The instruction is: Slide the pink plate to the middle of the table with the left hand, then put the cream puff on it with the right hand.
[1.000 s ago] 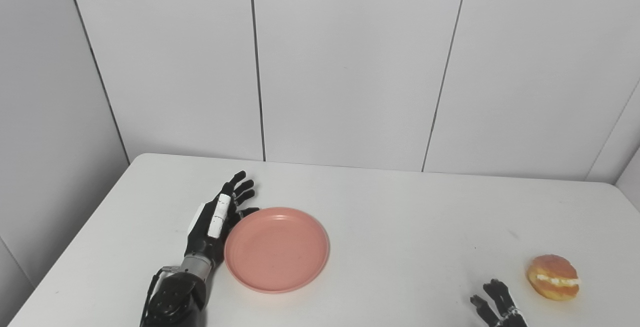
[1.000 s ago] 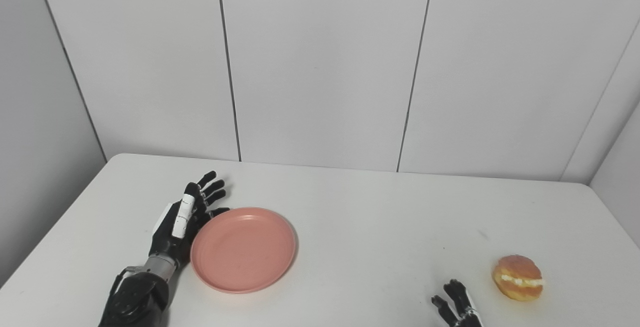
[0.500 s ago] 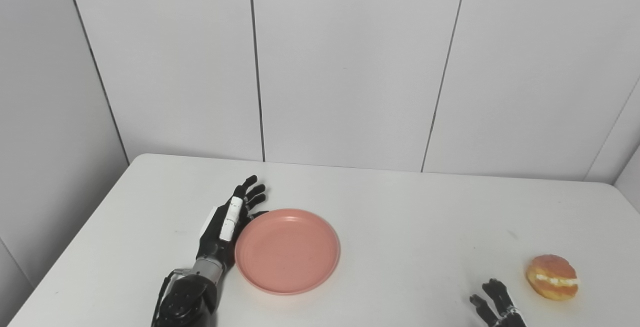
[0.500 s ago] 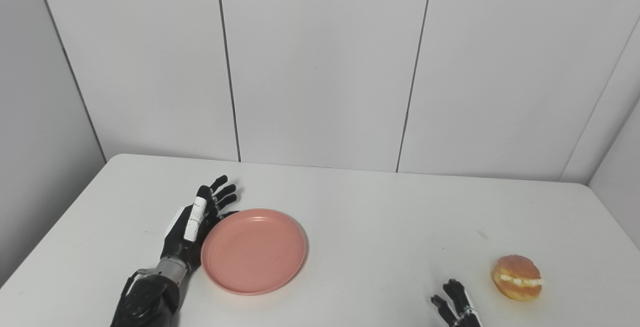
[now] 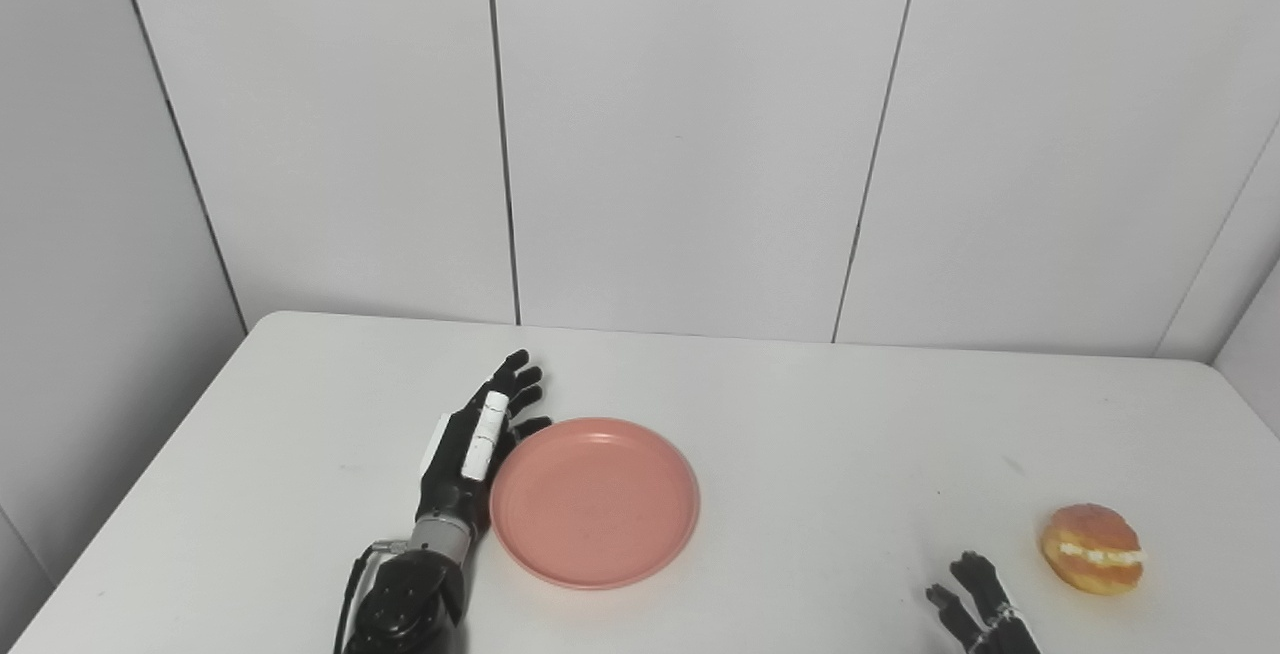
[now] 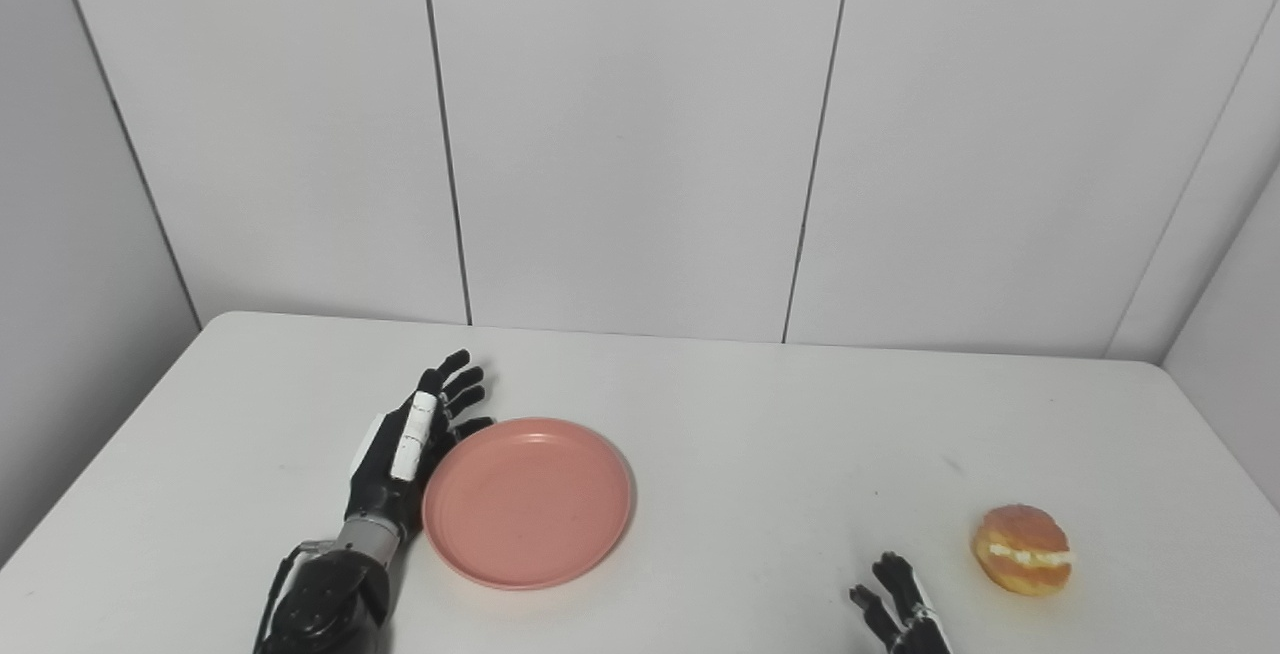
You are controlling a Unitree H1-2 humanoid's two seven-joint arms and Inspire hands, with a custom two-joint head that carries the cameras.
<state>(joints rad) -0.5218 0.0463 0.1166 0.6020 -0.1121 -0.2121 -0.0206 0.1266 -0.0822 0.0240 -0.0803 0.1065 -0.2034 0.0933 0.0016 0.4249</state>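
Observation:
The pink plate (image 5: 595, 501) lies flat on the white table (image 5: 800, 434), left of the middle. My left hand (image 5: 475, 444) is open, fingers straight and pointing away, its palm side pressed against the plate's left rim. The cream puff (image 5: 1091, 547), golden with a white cream line, sits near the table's right front. My right hand (image 5: 975, 609) is open at the bottom edge, only its fingers showing, a little left of the puff and apart from it. The same layout shows in the right eye view: plate (image 6: 528, 501), puff (image 6: 1022, 549).
White wall panels stand behind the table's far edge. A small dark mark (image 5: 1013, 465) lies on the table behind the puff.
My left hand has pushed the plate to the right across the table. The camera has also shifted slightly right. The right hand and the puff stay in place.

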